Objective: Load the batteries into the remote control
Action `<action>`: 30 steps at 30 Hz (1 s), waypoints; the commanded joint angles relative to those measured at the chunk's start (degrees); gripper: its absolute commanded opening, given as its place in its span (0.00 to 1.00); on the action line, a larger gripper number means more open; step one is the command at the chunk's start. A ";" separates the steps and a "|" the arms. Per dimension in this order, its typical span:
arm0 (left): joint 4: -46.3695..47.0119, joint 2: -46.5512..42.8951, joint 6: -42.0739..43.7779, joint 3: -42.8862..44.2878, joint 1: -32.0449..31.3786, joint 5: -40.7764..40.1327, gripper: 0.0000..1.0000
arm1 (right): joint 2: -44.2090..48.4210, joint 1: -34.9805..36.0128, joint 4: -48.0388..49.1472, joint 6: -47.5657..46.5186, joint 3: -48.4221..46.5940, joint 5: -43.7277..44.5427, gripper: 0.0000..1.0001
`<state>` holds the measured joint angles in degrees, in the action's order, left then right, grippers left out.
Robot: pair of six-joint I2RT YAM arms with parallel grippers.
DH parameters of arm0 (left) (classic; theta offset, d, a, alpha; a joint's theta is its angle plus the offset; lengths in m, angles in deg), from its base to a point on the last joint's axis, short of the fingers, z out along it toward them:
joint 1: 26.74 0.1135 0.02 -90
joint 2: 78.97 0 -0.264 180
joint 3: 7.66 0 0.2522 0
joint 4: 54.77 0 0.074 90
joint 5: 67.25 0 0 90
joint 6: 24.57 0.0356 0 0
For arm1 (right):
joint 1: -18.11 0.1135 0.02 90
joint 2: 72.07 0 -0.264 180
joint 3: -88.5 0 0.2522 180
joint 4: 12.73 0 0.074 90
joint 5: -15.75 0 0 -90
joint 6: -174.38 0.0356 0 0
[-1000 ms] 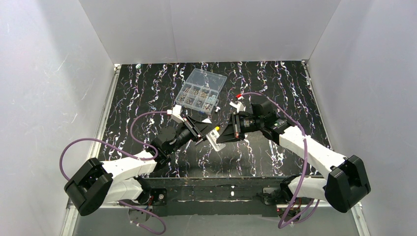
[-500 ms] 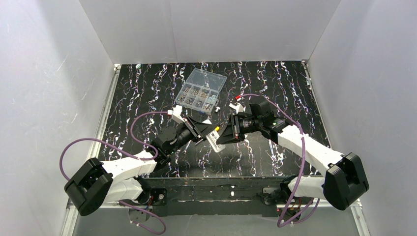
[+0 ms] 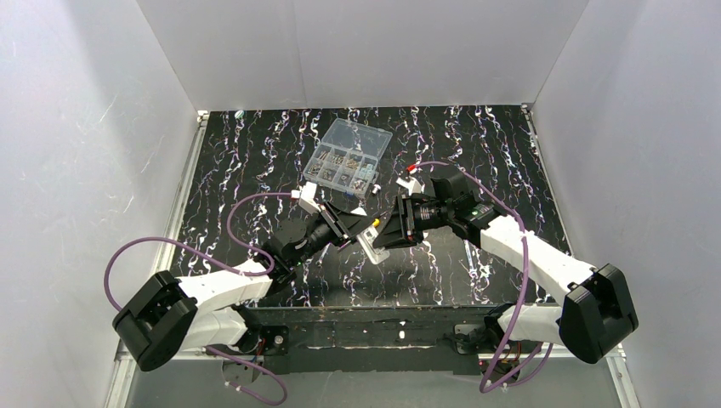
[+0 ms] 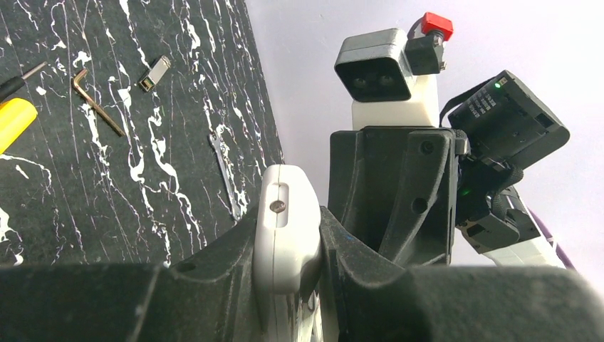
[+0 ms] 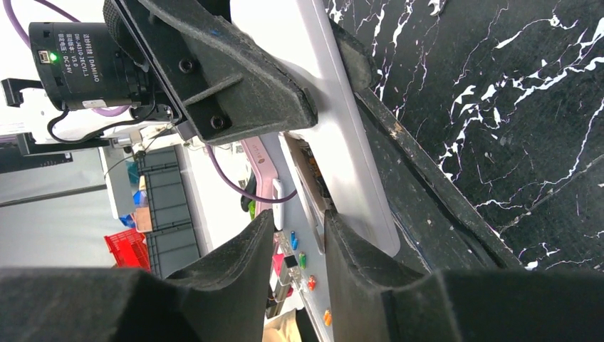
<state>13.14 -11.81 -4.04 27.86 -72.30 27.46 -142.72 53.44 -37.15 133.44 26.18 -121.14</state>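
The left gripper is clamping the remote control by its broad faces, holding it up over the table between the two arms. The right gripper is facing it with jaws standing partly apart, gripping nothing. That white shell is looking light, stiff and smooth, so I'm judging it likely to slip or twist. The long flat faces mid-body are offering the surest hold, clear of the screw

Right gripper apparently half parted
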 commanded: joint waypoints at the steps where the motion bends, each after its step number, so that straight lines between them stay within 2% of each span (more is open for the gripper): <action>1: 6.57 -1.25 -0.77 3.45 -0.32 1.52 0.00 | 0.61 -0.15 -1.94 -1.86 -2.20 1.87 0.41; 11: 6.52 -1.38 -0.69 3.14 -0.25 1.57 0.00 | 2.04 -0.18 -4.81 -3.48 -3.52 3.94 0.49; 30: 6.53 -1.62 -0.75 3.00 -0.24 1.55 0.00 | 3.81 -0.17 -7.25 -5.04 -4.84 7.87 0.50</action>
<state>13.35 -11.77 -4.17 28.04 -72.30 28.03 -140.17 53.42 -43.75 129.86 23.82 -114.96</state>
